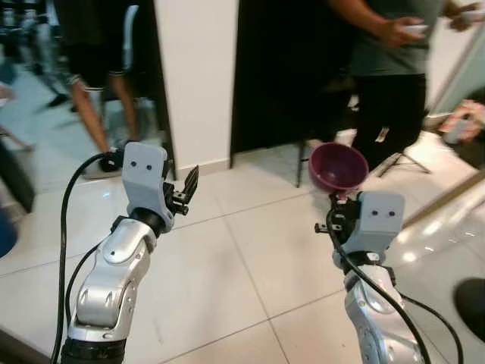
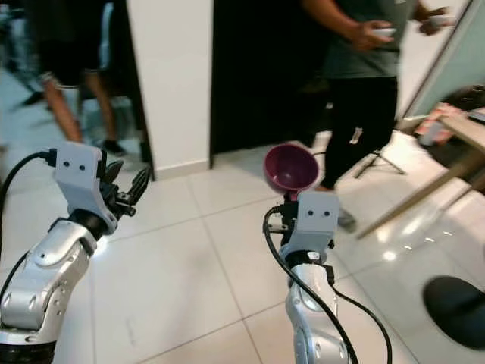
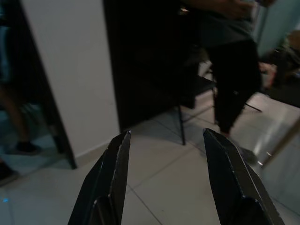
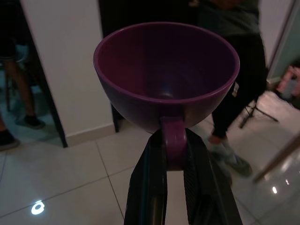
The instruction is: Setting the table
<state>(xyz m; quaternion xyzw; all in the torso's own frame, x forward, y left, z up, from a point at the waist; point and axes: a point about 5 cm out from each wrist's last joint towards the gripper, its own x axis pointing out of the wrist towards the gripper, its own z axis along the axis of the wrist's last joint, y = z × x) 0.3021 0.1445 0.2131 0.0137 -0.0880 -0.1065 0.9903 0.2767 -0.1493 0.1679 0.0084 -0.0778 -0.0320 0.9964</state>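
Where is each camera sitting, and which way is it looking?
Left eye view: on the robot's head, looking forward and down at the white tile floor; both silver arms show, the right hand holding a purple cup.
Right eye view: the other eye, same scene, with a person standing ahead.
Left wrist view: looks along the open, empty left hand toward a white wall.
Right wrist view: looks along the right hand's fingers, clamped on the cup's handle.
Shared: both wrist views show the person and the wall.

Left fingers [image 3: 117, 173] apart, right fingers [image 4: 150, 187] closed.
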